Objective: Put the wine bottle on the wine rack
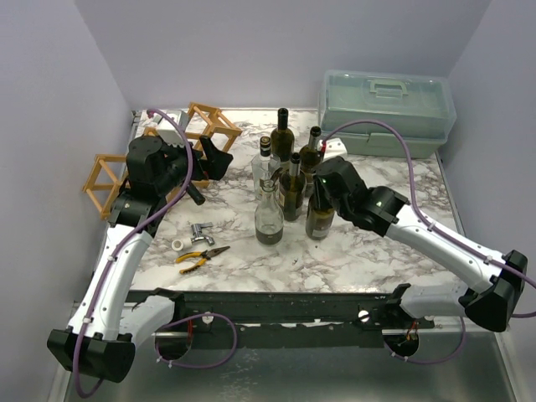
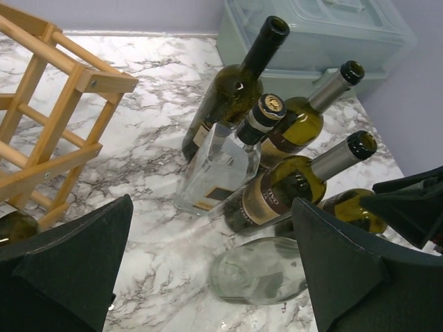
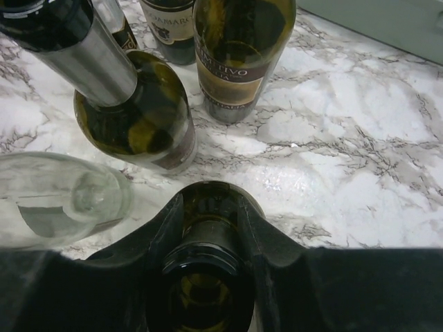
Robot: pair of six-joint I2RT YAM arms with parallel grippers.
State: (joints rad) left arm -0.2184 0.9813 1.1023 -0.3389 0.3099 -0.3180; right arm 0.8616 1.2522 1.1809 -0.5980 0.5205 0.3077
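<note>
A dark green wine bottle (image 1: 319,219) stands upright on the marble table at the front right of a cluster of bottles. My right gripper (image 1: 322,181) is shut on its neck from above. In the right wrist view the fingers (image 3: 160,225) press both sides of the neck, and the bottle's open mouth (image 3: 208,290) shows between them below the gripper (image 3: 211,206). The wooden wine rack (image 1: 105,180) stands at the far left. My left gripper (image 1: 214,159) hovers beside it, open and holding nothing (image 2: 211,228). The rack's sticks (image 2: 48,104) fill the left of that view.
Several other bottles (image 1: 283,134) stand close behind and left of the held one, with a clear glass bottle (image 1: 269,216) nearest. A translucent toolbox (image 1: 385,109) sits at the back right. Yellow-handled pliers (image 1: 201,256) and a metal fitting (image 1: 199,230) lie at the front left.
</note>
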